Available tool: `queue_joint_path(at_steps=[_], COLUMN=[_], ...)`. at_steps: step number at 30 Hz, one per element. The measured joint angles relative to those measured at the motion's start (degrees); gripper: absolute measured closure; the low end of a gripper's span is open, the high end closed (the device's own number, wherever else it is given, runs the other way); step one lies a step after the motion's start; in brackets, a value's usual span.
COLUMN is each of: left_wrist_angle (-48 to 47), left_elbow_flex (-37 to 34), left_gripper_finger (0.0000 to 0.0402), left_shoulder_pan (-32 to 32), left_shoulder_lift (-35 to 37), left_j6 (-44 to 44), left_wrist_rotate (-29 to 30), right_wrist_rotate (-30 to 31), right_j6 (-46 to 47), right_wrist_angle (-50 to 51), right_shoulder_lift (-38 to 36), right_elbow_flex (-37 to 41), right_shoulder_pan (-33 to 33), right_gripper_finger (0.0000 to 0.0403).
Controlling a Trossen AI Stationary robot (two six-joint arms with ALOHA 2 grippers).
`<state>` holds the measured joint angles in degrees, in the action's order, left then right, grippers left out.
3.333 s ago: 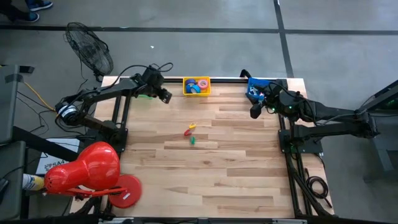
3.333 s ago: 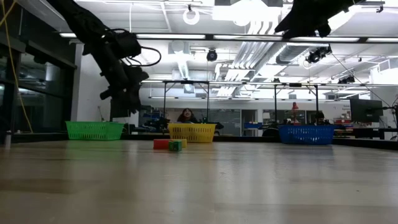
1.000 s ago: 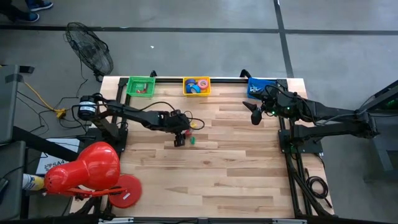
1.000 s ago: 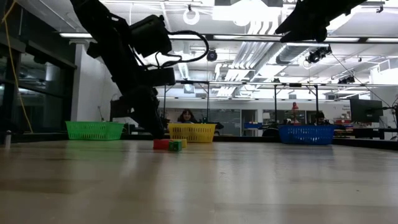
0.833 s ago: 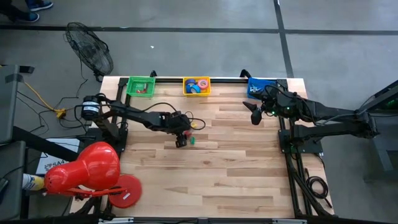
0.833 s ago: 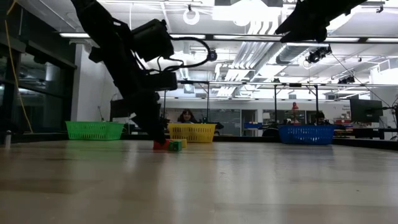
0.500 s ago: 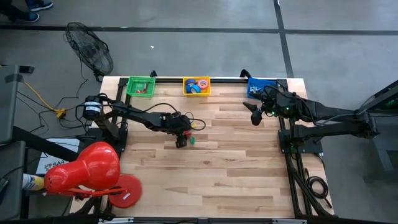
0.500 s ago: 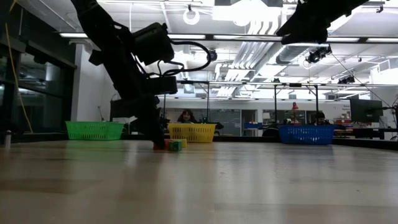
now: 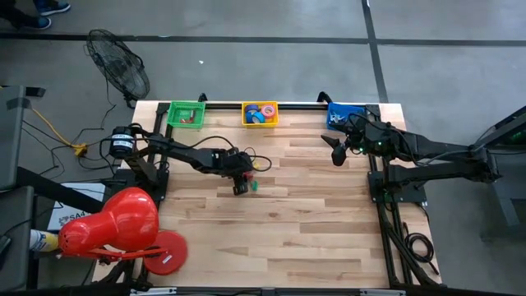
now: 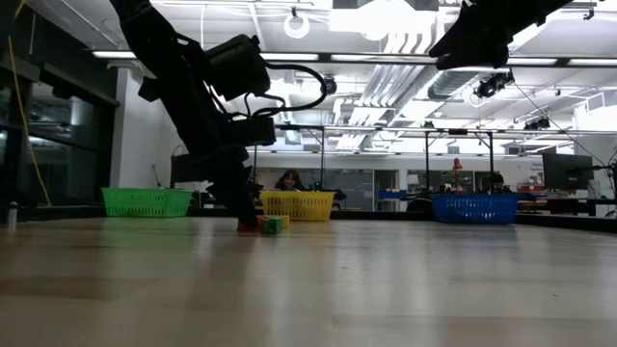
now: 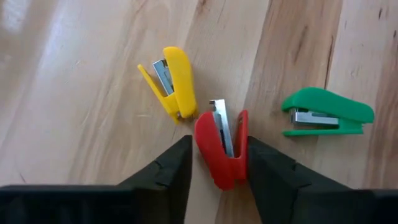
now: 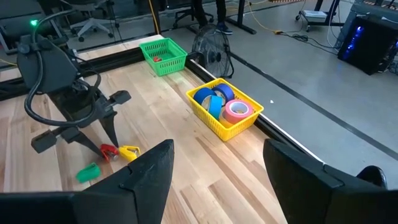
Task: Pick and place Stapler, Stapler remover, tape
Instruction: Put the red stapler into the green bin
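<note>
While the left gripper stands down at the middle of the table, its two dark fingers sit partly apart on either side of the red stapler, close to it at both flanks; whether they press it I cannot tell. Just beyond, at about eleven o'clock from the red one, lies the yellow stapler, its end almost touching the red one's. At about two o'clock, a little apart, lies the green stapler on its side. Seen from above, all three make a small cluster by the gripper, the red piece nearest its tip.

Farther off, along the table's far edge, stand three baskets. At twelve o'clock the yellow basket holds the tape, pink and blue rolls lying together. At ten o'clock is the green basket, at two o'clock the blue basket.

Near that blue basket the right gripper hangs above the table, its fingers spread wide and holding nothing.
</note>
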<state>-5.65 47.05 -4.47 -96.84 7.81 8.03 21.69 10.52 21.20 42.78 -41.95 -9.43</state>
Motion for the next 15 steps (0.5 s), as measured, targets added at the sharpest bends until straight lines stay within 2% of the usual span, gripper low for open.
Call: queue_joint_path(at_steps=[9, 15], left_wrist_angle=[-0.09, -0.43], left_elbow_flex=[0.05, 0.09], left_gripper_finger=[0.0331, 0.0343], left_shoulder_pan=[0.0, 0.0], left_shoulder_lift=[0.04, 0.09], left_j6=[0.0, 0.34], left_wrist_rotate=[0.0, 1.15], right_wrist_rotate=[0.0, -0.08], right_j6=[0.0, -0.02], right_wrist_angle=[0.78, 1.34], right_shoulder_lift=[0.0, 0.0], right_elbow_flex=[0.0, 0.0], right_shoulder_pan=[0.0, -0.01], right_gripper_finger=[0.0162, 0.0162])
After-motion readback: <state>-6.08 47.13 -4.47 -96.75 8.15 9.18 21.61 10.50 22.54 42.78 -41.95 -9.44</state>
